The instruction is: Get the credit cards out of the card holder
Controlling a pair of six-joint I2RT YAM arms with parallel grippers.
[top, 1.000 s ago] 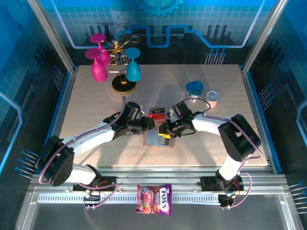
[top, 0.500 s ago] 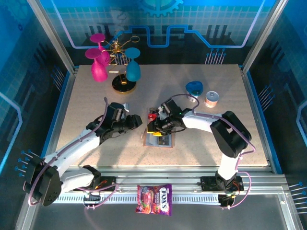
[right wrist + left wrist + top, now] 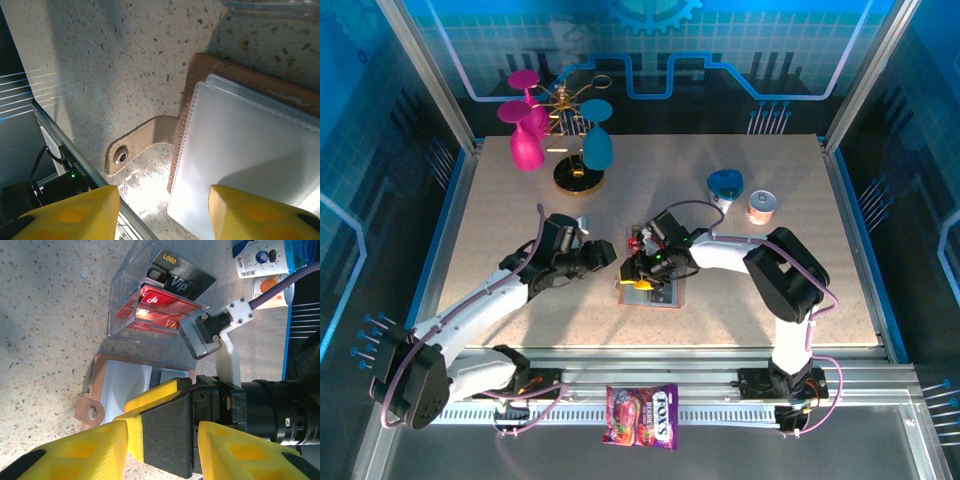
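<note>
At mid-table, toward the near edge — logging the card holder [image 3: 665,295], lying open and flat with its inner face up. Just on its far side, recording a clear box [image 3: 122,290] and, inside it, the credit cards [image 3: 155,310]: several red ones overlapping, a black one marked VIP leaning across the top.

Judging the removal as largely done — yet finding a dark card-like shape in the right pocket, and being unable to check the part of the holder hidden beneath the right gripper [image 3: 162,210]. Counting as left, it seems, the taking out of that dark card, a look into that covered part and a pulling back of both arms.

Placing the right gripper directly over the holder's left part, jaws standing apart, gripping nothing. Placing the left gripper [image 3: 603,253] just left of the holder, apart from it, yellow fingers [image 3: 75,455] spread wide, likewise carrying nothing.

Noting materials and shapes:
- holder: brown leather-like shell with a stitched border, rounded corners, a short strap [image 3: 150,135] ending in a metal snap [image 3: 120,156]; grey-blue, matt, slightly translucent sleeves layered inside;
- cards: thin, stiff, glossy rectangles;
- box: hard transparent plastic, straight walls, catching glare;
- table [image 3: 125,60]: pale, speckled, stone-like, smooth.
</note>
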